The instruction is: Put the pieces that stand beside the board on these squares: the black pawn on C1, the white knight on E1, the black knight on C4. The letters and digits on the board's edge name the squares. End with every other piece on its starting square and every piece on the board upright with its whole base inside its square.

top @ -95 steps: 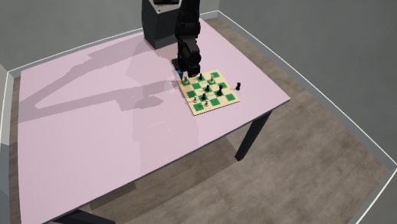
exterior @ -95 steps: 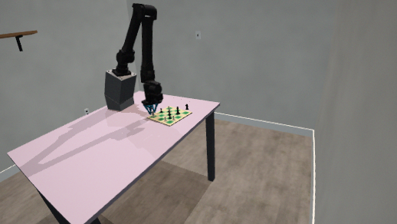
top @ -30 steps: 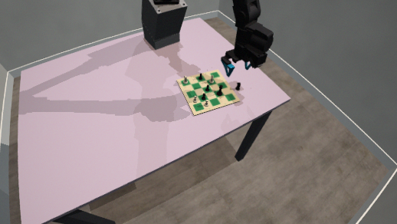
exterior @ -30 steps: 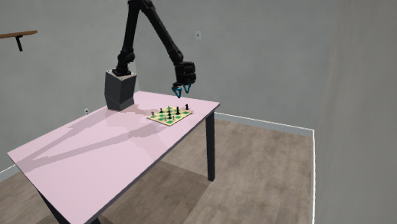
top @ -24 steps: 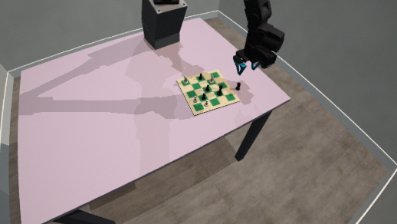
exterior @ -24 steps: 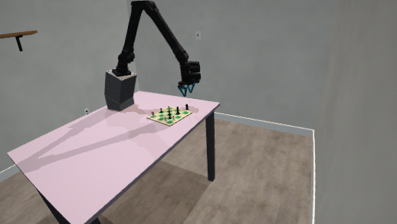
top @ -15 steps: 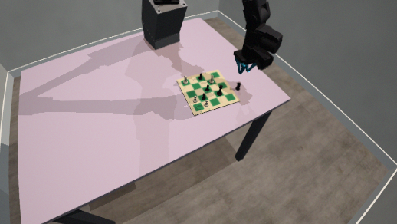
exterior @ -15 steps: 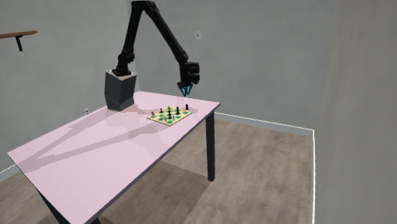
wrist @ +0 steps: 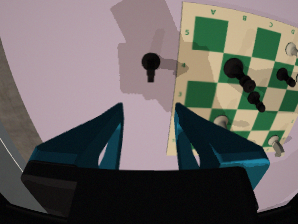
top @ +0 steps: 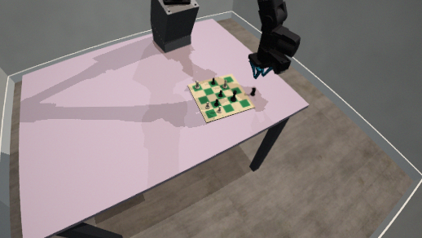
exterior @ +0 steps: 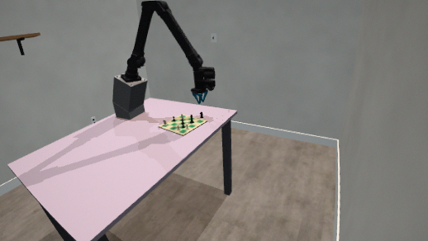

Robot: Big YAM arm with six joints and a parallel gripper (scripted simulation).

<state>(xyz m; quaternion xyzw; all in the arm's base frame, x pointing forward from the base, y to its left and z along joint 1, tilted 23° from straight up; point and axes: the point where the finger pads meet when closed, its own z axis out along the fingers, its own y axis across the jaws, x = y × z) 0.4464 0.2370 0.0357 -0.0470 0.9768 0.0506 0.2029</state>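
Note:
The black knight (top: pixel 252 92) (exterior: pixel 201 115) (wrist: pixel 151 63) stands upright on the table, beside the board's (top: pixel 195 97) (wrist: pixel 185 16) A side, level with row 4. My gripper (top: pixel 257 76) (exterior: pixel 199 101) (wrist: pixel 149 110) is partly open and empty, high above the table near this knight. The black pawn (top: pixel 213 81) (exterior: pixel 173 119) stands upright on C1; it is hidden in the wrist view. The white knight (top: pixel 197 85) (exterior: pixel 164 122) (wrist: pixel 276 145) stands upright on E1. Square C4 (wrist: pixel 260 72) is bare, between black pieces on B4 and D4.
A tall black piece (top: pixel 234 96) (wrist: pixel 233 68) stands on B4, black pieces on C3 (top: pixel 221 94) and D4 (top: pixel 217 103). White pieces stand on B2 (top: pixel 225 85) (wrist: pixel 221 121), D5 (top: pixel 219 110) and E4 (top: pixel 208 105). The arm's grey pedestal (top: pixel 173 26) (exterior: pixel 130 96) is at the table's back.

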